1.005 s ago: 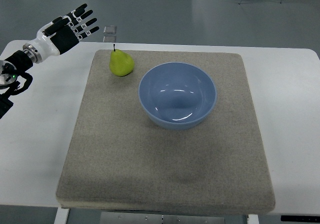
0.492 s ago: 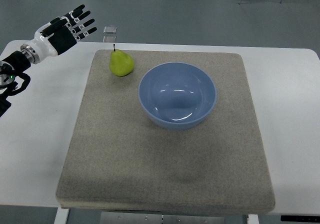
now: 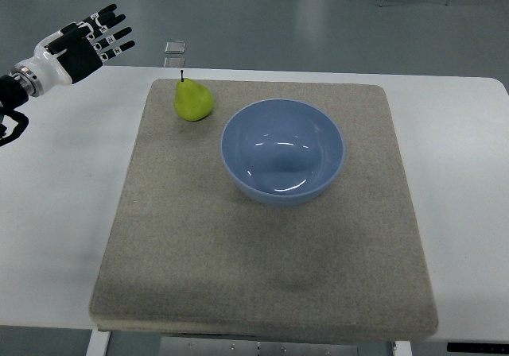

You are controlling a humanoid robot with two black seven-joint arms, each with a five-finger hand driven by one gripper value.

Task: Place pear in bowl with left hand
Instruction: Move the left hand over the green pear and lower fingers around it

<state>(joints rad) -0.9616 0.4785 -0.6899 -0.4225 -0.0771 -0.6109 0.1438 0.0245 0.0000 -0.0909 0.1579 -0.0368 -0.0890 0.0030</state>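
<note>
A green pear [image 3: 193, 100] with a dark stem stands upright on the grey mat [image 3: 262, 261], just left of the blue bowl [image 3: 282, 151]. The bowl is empty and sits at the mat's upper middle. My left hand [image 3: 83, 44] is at the far upper left, above the table's back left corner, well left of the pear. Its fingers are spread and hold nothing. The right hand is out of view.
The mat lies on a white table [image 3: 64, 213]. A small clear square object [image 3: 175, 47] lies just beyond the table's back edge, behind the pear. Grey floor shows past the table.
My left hand has drawn back to the left, away from the pear, still open. The pear and bowl have not moved.
</note>
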